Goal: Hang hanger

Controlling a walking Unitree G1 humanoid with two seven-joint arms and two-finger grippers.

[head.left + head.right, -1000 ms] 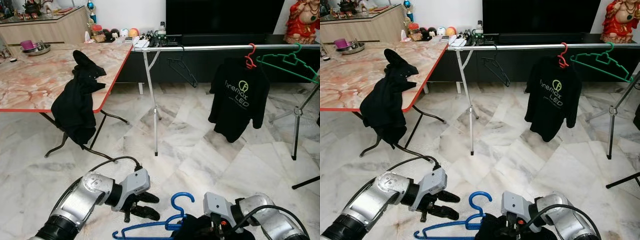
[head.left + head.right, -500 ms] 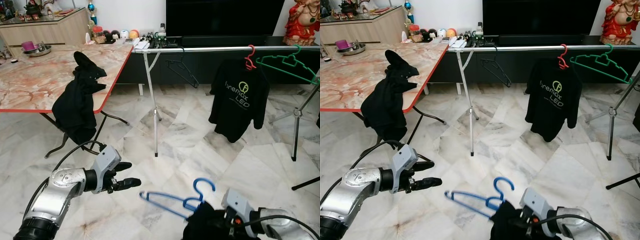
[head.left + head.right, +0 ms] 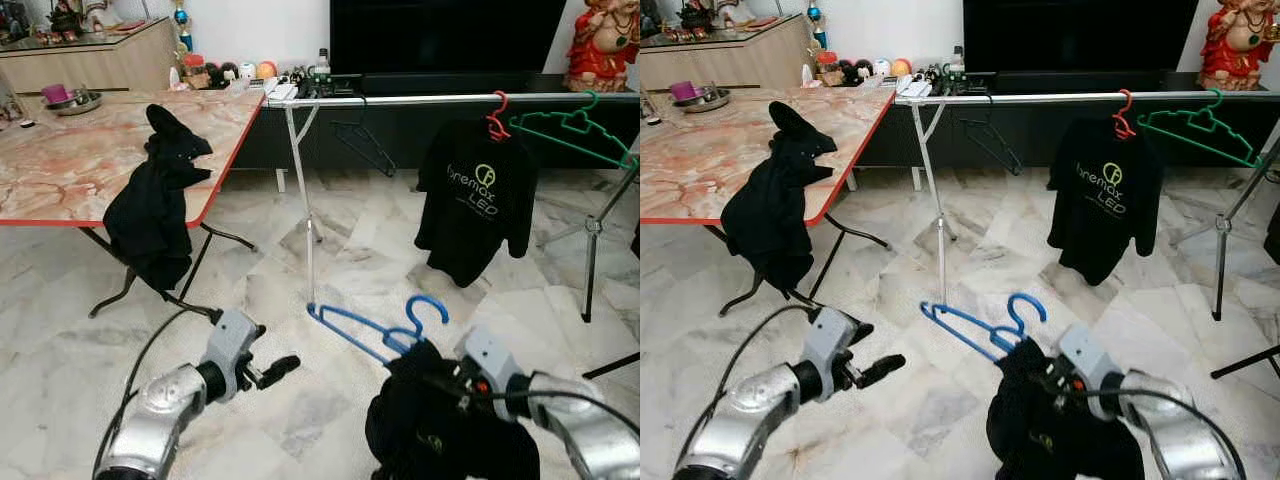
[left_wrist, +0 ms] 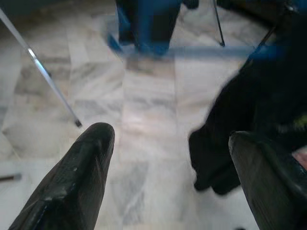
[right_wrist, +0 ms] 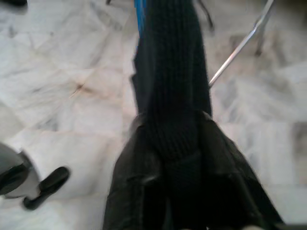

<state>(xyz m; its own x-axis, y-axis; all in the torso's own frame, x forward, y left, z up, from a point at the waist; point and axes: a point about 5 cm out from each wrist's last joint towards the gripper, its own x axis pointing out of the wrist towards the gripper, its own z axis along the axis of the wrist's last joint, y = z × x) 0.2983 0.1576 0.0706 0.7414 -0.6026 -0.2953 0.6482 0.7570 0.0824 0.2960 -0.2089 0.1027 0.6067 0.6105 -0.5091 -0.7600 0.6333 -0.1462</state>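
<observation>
A blue hanger [image 3: 372, 332] carrying a black garment [image 3: 440, 430] hangs in the air low in front of me, hook [image 3: 427, 311] pointing up. My right gripper [image 3: 438, 376] is shut on it at the neck, its fingers buried in the cloth. The right wrist view looks down the black cloth [image 5: 177, 143] to a strip of blue hanger [image 5: 140, 12]. My left gripper [image 3: 268, 372] is open and holds nothing, off to the hanger's left. Its two fingers [image 4: 81, 172] stand wide apart. The silver clothes rail [image 3: 440, 98] runs across the far side.
On the rail hang a black printed T-shirt [image 3: 478, 200] on a red hanger, a bare green hanger [image 3: 570, 125] and a bare black hanger [image 3: 365, 140]. A marble table [image 3: 60, 160] with a black garment [image 3: 150, 205] draped over its edge stands at the left. Rail legs [image 3: 310, 240] stand on the marble floor.
My right gripper has lifted the blue hanger and garment up and forward off the lower edge of view. My left gripper has drawn away from the hanger to the left.
</observation>
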